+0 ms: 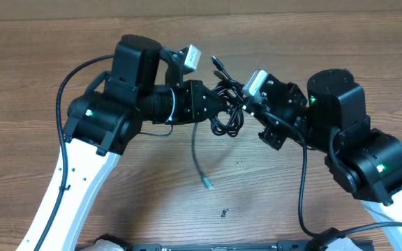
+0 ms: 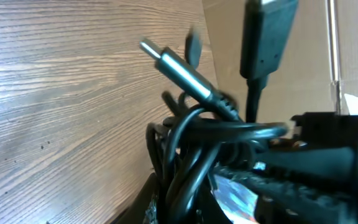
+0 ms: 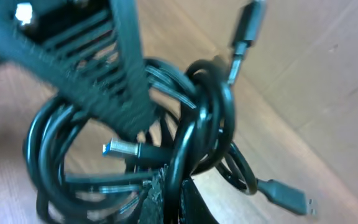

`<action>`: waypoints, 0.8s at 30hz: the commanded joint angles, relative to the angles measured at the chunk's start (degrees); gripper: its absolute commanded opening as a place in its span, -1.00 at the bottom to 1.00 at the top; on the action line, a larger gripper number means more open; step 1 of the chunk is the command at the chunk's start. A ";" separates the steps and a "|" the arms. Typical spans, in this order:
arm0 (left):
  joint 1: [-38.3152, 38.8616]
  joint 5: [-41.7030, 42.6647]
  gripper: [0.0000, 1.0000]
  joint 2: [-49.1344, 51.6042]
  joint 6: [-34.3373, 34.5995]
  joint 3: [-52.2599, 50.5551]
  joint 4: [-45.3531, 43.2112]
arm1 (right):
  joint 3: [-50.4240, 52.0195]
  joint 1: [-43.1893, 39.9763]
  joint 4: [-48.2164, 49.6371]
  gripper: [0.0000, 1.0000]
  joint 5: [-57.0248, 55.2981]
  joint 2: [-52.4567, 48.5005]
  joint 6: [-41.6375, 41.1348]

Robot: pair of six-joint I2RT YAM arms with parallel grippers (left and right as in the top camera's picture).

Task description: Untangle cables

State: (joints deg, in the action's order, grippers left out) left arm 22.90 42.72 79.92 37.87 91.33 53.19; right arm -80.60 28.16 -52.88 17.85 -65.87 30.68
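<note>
1. Wood-grain table (image 1: 152,202) fills the overhead view, and both arms reach in from the near edge to meet above its middle.
2. The cables (image 1: 227,117) are bunched into one tight black knot of loops, sitting in the gap between the two hands. The knot hangs well above the table.
3. The left hand (image 1: 213,104) is closed down on the knot's left side. Its own wrist view shows loops packed close in front of it.
4. The right hand (image 1: 250,106) is closed tight on the knot's right side. Its wrist view shows loops gathered at the fingertips, but the picture is too blurred to say which single cord is pinched.
5. The hands face each other tip to tip along a left-right line with the knot between them, so neither arm is nearer. Any pull apart would run along that line.
6. A trailing strand (image 1: 195,150) leaves the knot toward the near edge, crosswise to that line, and ends in a pale plug (image 1: 207,183) hanging in the air. A dark plug (image 1: 217,65) sticks out on the far side.
7. Both free ends lie across the pulling line, so a straight parting of the hands would probably cinch the loops tighter rather than free an end.
</note>
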 commanded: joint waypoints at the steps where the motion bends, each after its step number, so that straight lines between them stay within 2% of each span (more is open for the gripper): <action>1: -3.41 0.28 -0.92 -0.48 3.13 1.40 -2.51 | 0.74 0.39 -3.85 -0.92 4.74 -0.13 0.87; 11: -4.66 -0.61 -0.92 -0.48 3.32 1.40 -2.62 | 0.74 0.39 -6.47 -0.92 8.72 0.20 1.38; 14: -5.05 -2.45 -0.92 -0.48 4.09 1.40 -2.62 | 0.74 0.39 -9.07 -0.92 11.21 0.42 4.74; 24: -7.23 -2.38 -0.91 -0.48 7.10 1.40 -2.78 | 0.74 0.39 -12.68 -0.92 6.91 0.39 5.84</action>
State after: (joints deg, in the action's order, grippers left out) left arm 19.40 45.01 79.90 42.11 91.33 52.75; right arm -80.49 28.16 -62.57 24.80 -66.02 35.83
